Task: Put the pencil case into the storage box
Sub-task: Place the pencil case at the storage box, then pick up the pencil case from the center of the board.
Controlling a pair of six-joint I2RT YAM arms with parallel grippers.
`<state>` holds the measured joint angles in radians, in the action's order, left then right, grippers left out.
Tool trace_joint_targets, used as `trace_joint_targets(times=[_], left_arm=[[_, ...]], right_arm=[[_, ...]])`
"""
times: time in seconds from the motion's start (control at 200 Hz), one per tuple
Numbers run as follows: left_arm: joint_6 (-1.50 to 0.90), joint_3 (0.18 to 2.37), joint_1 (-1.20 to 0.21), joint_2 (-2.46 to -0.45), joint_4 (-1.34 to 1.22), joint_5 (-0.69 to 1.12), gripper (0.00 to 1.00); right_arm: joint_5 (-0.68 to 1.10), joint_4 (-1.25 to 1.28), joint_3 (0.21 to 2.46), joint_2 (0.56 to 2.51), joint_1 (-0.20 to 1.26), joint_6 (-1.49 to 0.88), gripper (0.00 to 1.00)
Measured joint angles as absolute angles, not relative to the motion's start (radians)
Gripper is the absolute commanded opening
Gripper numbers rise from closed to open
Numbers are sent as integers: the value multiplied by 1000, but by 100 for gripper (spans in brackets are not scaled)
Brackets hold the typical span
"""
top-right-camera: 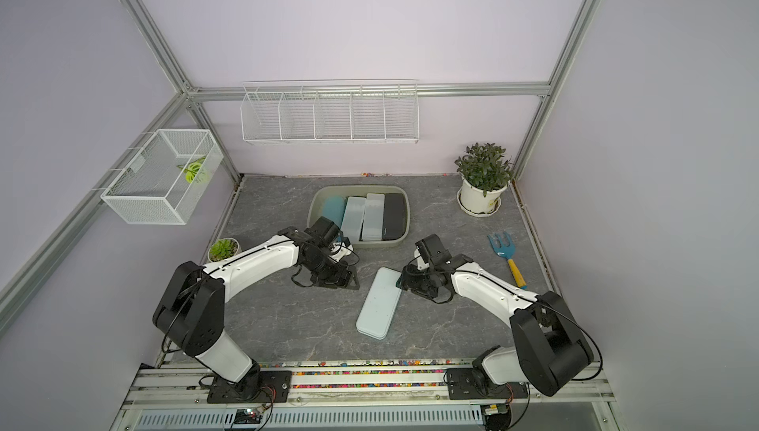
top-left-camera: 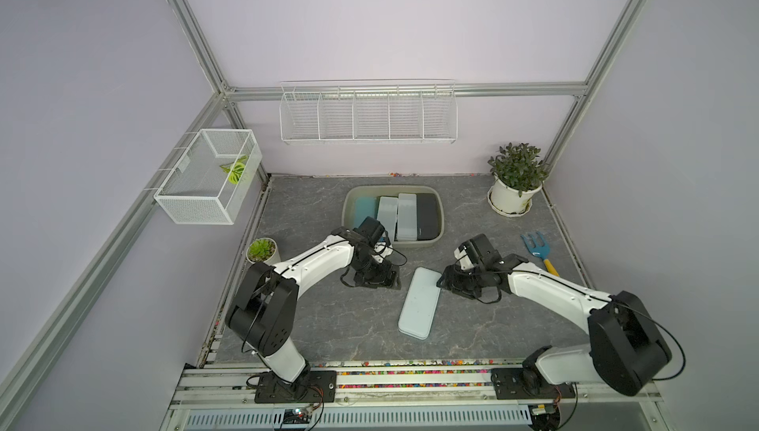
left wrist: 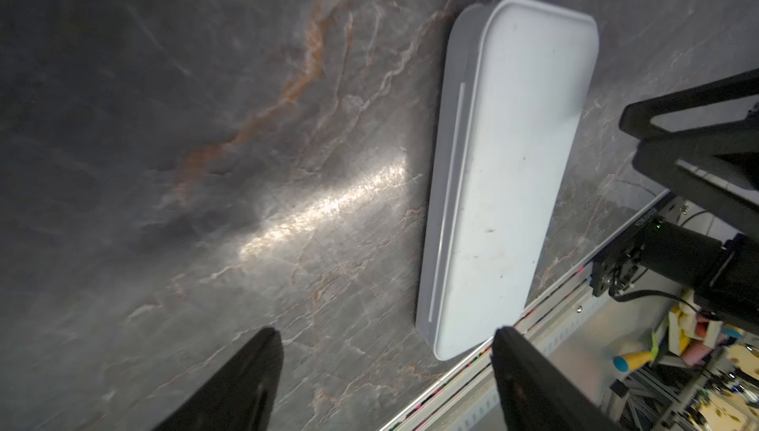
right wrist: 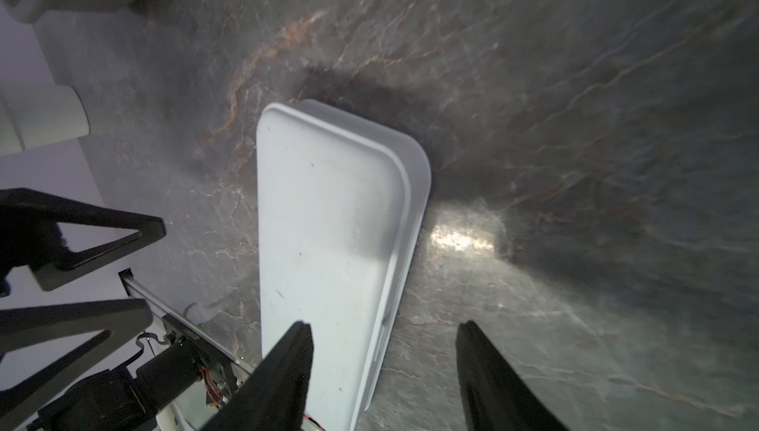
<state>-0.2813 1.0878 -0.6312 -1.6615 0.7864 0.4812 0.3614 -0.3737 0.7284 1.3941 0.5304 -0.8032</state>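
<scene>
Two arms lean in from the near edge, elbows raised, white forearms angled toward centre. L: left arm (top-left-camera: 316,260) reaches fwd and inward, wrist bent down, left gripper (top-left-camera: 384,281) aimed at the surface, jaws wide apart w/ nothing btwn them; both black fingers (left wrist: 246,379) show in the left wrist view. R: right arm (top-left-camera: 550,289) mirrors it, wrist tipped down, right gripper (top-left-camera: 445,281) low, jaws parted approx. halfway, fingertips (right wrist: 287,371) clamping nothing. The two grippers sit near each other, not touching.
</scene>
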Motion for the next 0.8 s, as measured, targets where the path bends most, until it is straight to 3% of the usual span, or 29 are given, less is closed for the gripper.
trace_joint_targets(times=[0.36,0.66,0.8], left_arm=[[-316,965,-654,-1742,527,673,82],[-423,829,-666,-1755,212,879,79],[-448,783,-670,-1747,128,908,77]], right_arm=[[482,-28,539,1424,548,-913,63],[681,645,421,1659,554,-1072,59],[728,960,389,1803,575,-1191,50]])
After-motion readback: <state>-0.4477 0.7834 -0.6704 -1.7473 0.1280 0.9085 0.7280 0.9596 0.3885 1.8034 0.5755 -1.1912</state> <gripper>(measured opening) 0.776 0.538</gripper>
